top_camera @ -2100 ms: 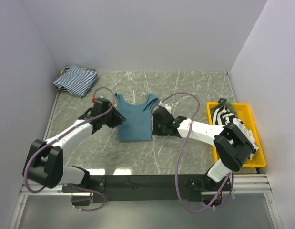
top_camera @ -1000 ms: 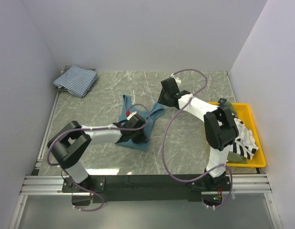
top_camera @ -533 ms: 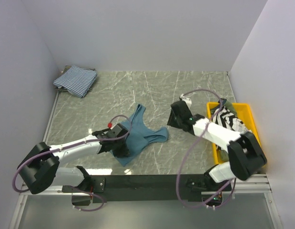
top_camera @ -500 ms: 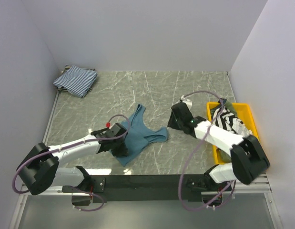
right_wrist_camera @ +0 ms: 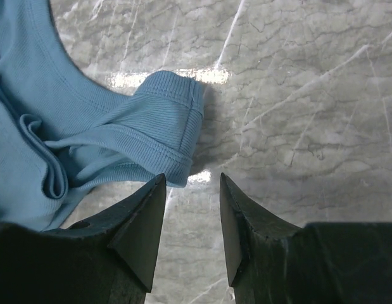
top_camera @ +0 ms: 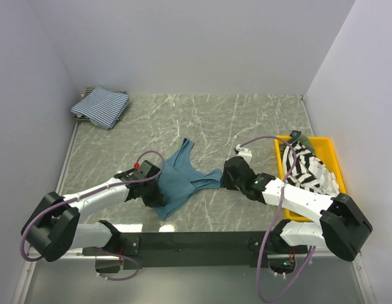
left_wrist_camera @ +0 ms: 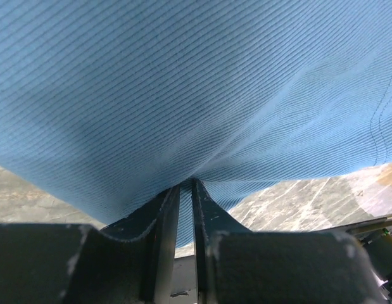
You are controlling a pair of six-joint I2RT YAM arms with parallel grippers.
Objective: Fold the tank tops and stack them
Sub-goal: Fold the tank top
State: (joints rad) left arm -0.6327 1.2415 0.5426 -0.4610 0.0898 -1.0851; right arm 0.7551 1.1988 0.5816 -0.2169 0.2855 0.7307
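Observation:
The teal-blue tank top [top_camera: 182, 180] lies crumpled on the marble table, a strap [right_wrist_camera: 164, 120] trailing to the right. My left gripper [top_camera: 155, 194] sits at its near left edge. In the left wrist view the jaws [left_wrist_camera: 186, 185] are nearly closed with a fold of the blue cloth [left_wrist_camera: 196, 95] pinched between them. My right gripper [top_camera: 227, 177] hangs open just right of the strap end, its jaws [right_wrist_camera: 192, 178] holding nothing. A fine blue-and-white striped top [top_camera: 101, 106] lies folded at the back left. The black-and-white striped top [top_camera: 308, 168] and a bit of olive-green cloth [top_camera: 293, 136] sit in the tray.
A yellow plastic tray [top_camera: 333, 151] stands at the right edge of the table. White walls close in the left, back and right sides. Purple cables loop over both arms.
The teal-blue top has been dragged from the table's middle toward the front and is now crumpled. My right gripper has moved slightly right to the strap end. The left has closed on the cloth.

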